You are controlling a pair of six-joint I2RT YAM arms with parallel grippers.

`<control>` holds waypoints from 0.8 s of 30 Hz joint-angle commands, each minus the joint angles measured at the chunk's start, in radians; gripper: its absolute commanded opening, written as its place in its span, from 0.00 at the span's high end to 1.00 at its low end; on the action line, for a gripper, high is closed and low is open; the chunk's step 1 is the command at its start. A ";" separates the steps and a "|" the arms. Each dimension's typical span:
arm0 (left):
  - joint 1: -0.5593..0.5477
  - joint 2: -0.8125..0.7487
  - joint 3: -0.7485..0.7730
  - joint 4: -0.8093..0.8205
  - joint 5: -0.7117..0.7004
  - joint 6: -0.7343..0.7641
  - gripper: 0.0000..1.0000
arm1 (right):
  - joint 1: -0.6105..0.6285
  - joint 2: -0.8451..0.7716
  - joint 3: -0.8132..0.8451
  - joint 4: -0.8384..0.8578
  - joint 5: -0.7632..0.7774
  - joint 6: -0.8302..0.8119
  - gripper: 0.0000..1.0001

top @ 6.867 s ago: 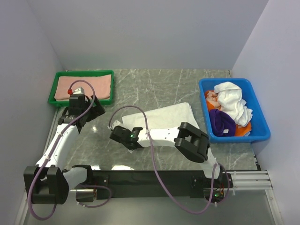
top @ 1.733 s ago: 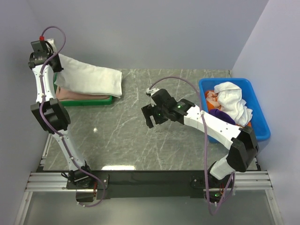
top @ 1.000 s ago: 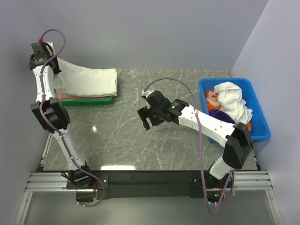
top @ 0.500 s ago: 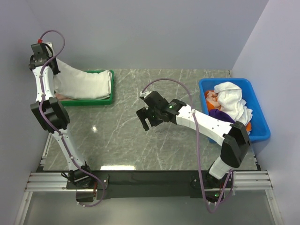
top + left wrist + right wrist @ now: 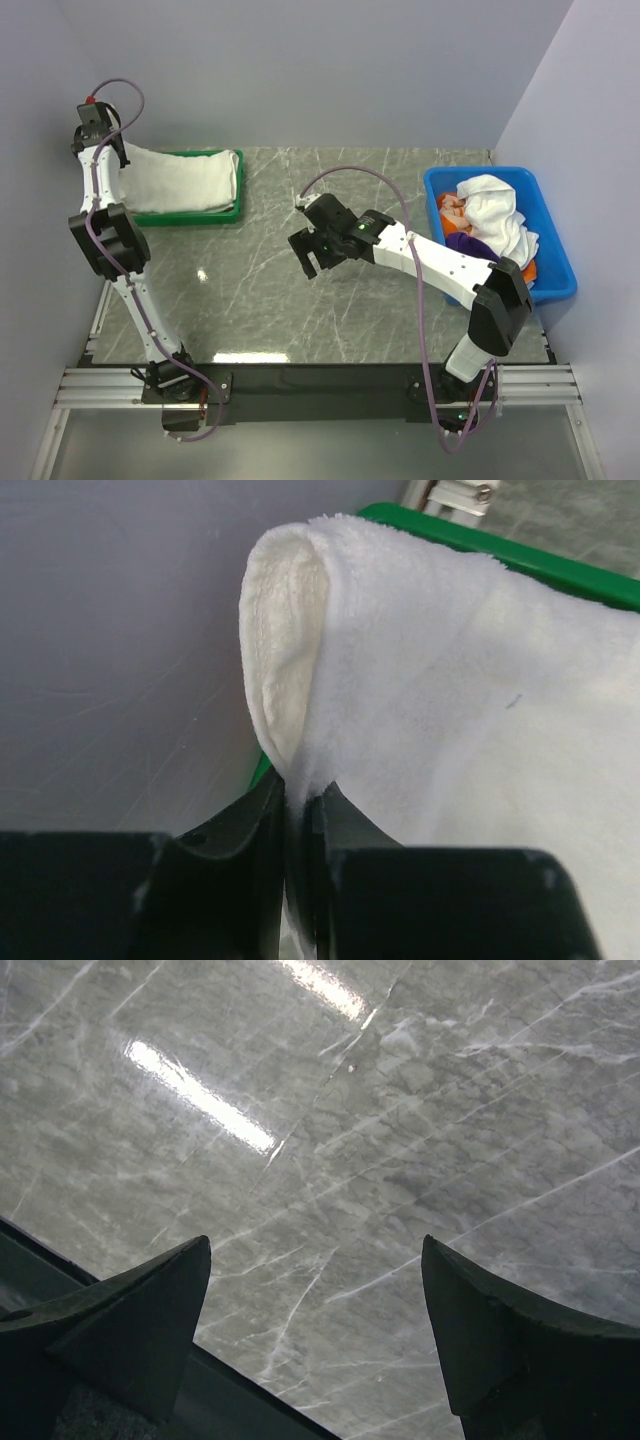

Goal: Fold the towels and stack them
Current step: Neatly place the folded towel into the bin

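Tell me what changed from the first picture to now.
The white towel, spread mid-table before, now lies folded on the green tray. The left gripper carried it there and still pinches its end. The right gripper left it and hangs open over the table. The bin stayed as it was.

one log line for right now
left gripper: shut on white towel edge, towel on green tray | right gripper: open, empty, over table
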 commanded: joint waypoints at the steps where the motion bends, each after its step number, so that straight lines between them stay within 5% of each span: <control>1: -0.016 0.010 -0.010 0.061 -0.140 0.037 0.84 | 0.013 0.015 0.047 -0.005 0.003 -0.011 0.08; 6: -0.035 0.032 -0.039 0.084 -0.222 0.063 0.82 | 0.015 0.018 0.046 -0.005 0.000 -0.011 0.08; 13: -0.048 0.030 -0.074 0.119 -0.253 0.080 0.41 | 0.015 0.016 0.037 0.003 -0.008 -0.007 0.08; 24: -0.079 -0.033 -0.065 0.132 -0.296 0.060 0.23 | 0.016 0.005 0.023 0.015 -0.024 -0.003 0.08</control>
